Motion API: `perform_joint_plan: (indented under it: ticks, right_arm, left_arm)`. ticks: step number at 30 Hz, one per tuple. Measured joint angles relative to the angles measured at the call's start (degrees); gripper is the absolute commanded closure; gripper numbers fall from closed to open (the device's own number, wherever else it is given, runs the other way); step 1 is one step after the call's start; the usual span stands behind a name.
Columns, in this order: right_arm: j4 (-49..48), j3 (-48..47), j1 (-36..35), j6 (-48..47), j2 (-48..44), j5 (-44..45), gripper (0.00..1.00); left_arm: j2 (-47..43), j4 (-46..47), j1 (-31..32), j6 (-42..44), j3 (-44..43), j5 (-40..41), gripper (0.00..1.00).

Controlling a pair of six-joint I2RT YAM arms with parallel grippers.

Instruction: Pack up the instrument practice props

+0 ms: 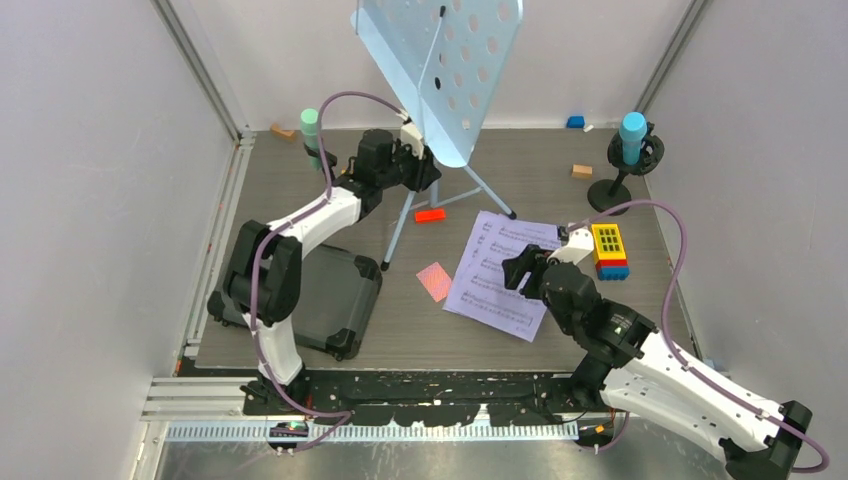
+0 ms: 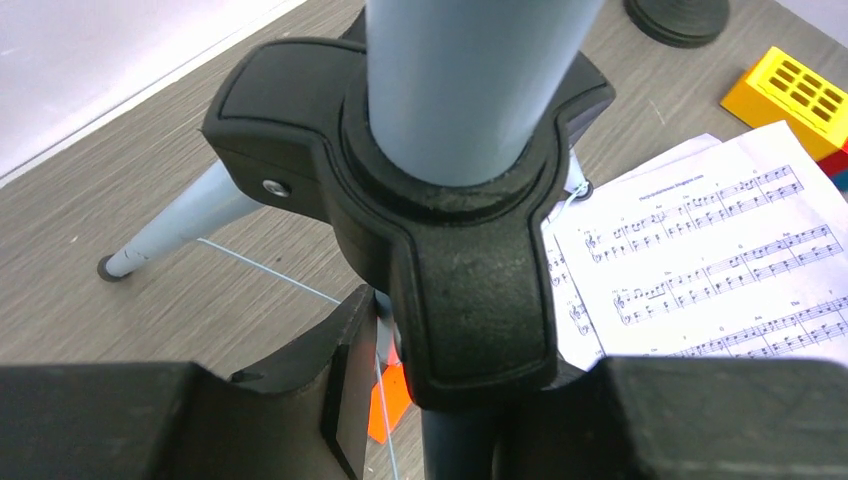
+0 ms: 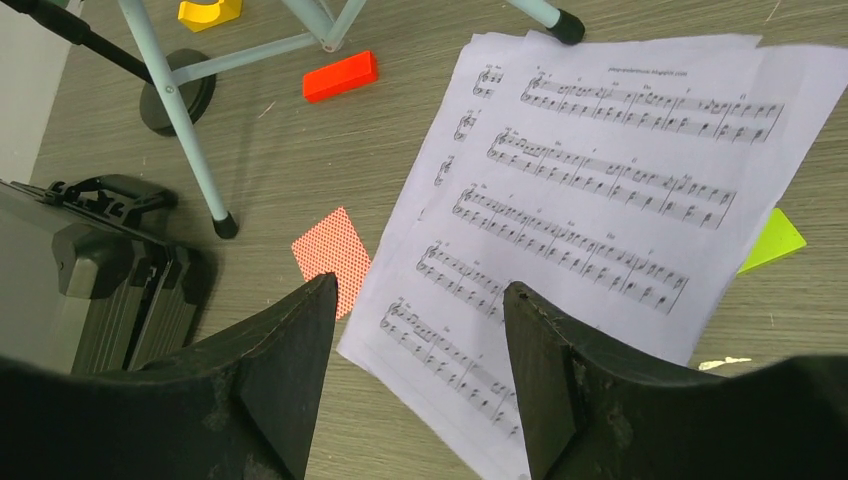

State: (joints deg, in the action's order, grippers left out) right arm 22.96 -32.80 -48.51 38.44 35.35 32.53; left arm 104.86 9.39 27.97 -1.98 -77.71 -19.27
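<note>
Two risks. Music stand (image 1: pixel 450 70) top-heavy, rack tilted: low tug at black hub (image 2: pixel 470 300) may topple it. Left gripper (image 2: pixel 460 400) straddles pole (image 2: pixel 455 450) under hub; clamped or not, cannot tell. Pages (image 3: pixel 600 200) lie flat beside stand: right gripper (image 3: pixel 420 340), fingers spread, hovers over near edge, may crumple them.

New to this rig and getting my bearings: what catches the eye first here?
The pale blue perforated music rack towers at back centre, the left hand at its black leg hub. Lilac sheet-music pages lie centre-right under the open right hand. A blue toy microphone stands far right.
</note>
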Motion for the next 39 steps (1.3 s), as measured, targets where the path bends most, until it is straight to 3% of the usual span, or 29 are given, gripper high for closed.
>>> perform_joint_plan:
  ticks: [11,16,24,31,35,39]
  right_arm:
    - [2.9,0.0,0.0,0.0,-2.9,1.1,0.32]
    - [3.1,0.0,0.0,0.0,-3.1,1.4,0.32]
    - [3.7,0.0,0.0,-0.2,-3.1,1.6,0.32]
    - [5.3,0.0,0.0,-0.2,-3.8,2.2,0.32]
    - [5.9,0.0,0.0,-0.2,-4.7,2.6,0.32]
    - [6.0,0.0,0.2,-0.2,-5.0,2.8,0.32]
  left_arm:
    - [4.9,-2.5,-4.3,5.6,-6.1,-17.7,0.74]
    - [6.4,-6.1,-4.7,8.9,-9.1,-21.6,0.8]
    - [8.9,-11.8,-4.7,14.3,-13.9,-26.7,0.79]
    - [10.4,-14.0,-4.9,15.1,-16.2,-29.0,0.49]
    - [9.9,-12.9,-4.9,12.9,-13.8,-28.2,0.43]
    - [8.9,-11.4,-4.9,10.0,-10.8,-26.6,0.07]
